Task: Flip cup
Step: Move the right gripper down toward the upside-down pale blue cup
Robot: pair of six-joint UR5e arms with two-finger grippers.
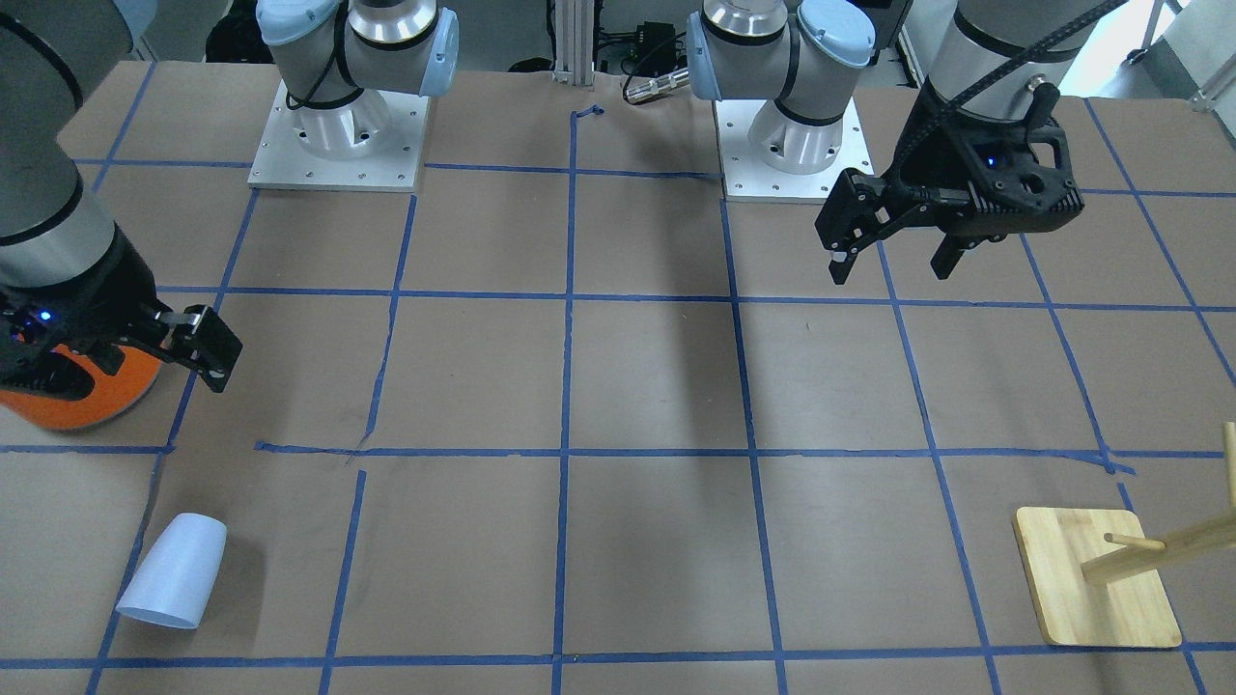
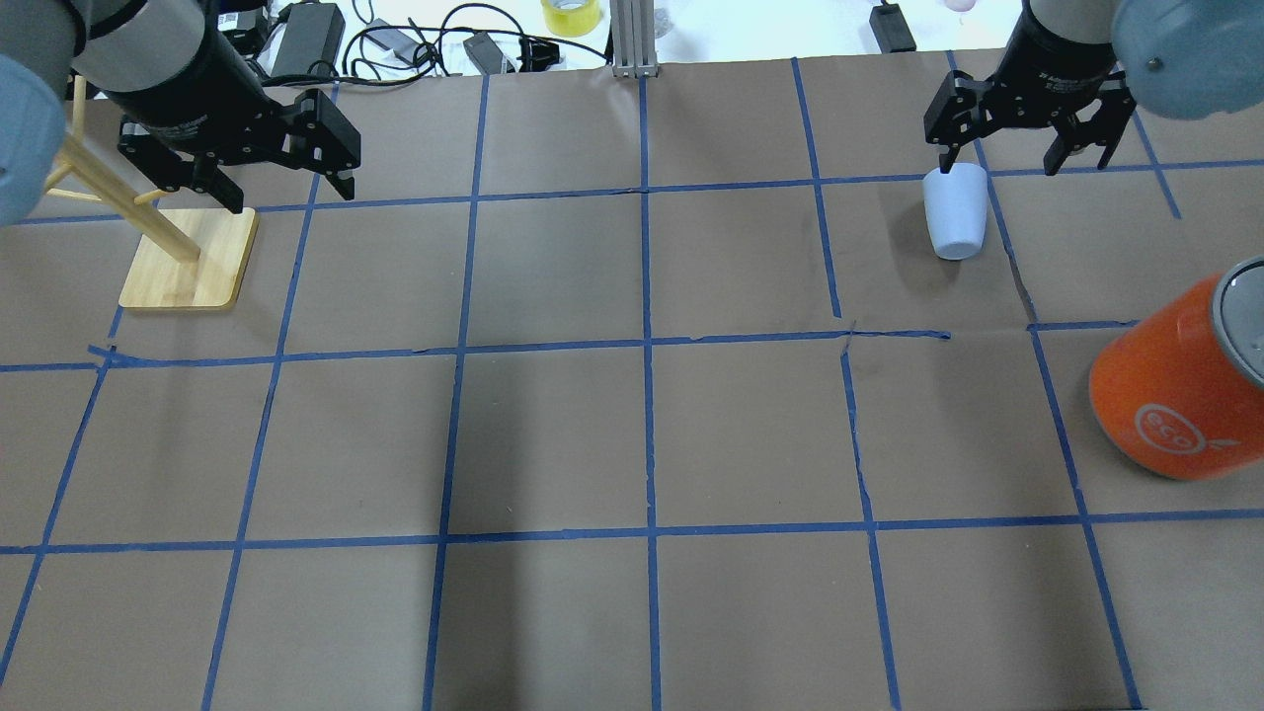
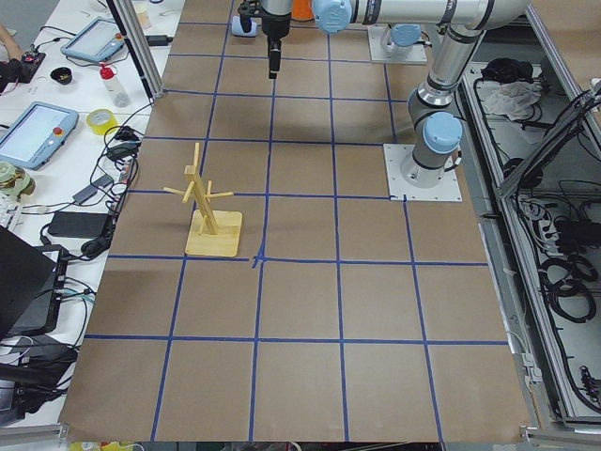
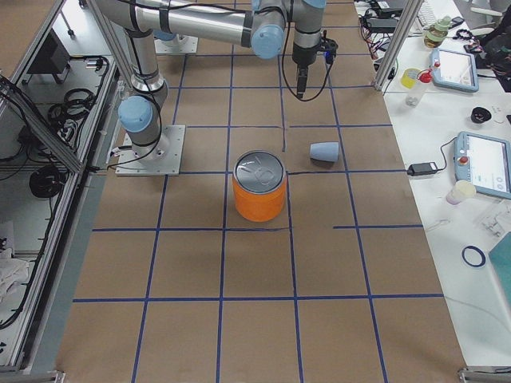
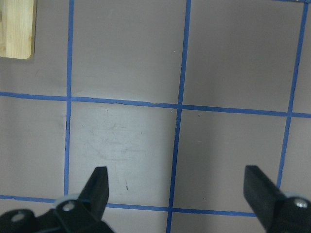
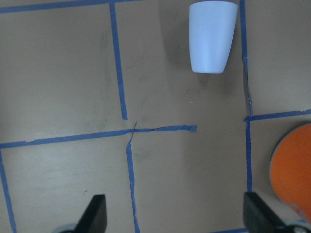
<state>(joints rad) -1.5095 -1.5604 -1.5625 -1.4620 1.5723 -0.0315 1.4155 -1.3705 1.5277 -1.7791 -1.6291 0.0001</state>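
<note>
The cup point(image 1: 174, 571) lies on its side at the front view's lower left. It is probably light, stiff, slick plastic, best pinched across its tapered wall near the mouth. The right gripper point(image 6: 176, 211) points down short of it, fingers spread and empty. The left gripper point(image 5: 177, 178) hangs likewise spread over the table point(image 5: 121, 145).

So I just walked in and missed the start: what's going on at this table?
A two-armed robot is working on flipping a cup. The cup lies on its side on the table, not far from an upright orange canister, and nothing is holding it. The right gripper hangs open in the air near the cup, not touching it. The left gripper hangs open and empty by a wooden rack at the other end.
</note>
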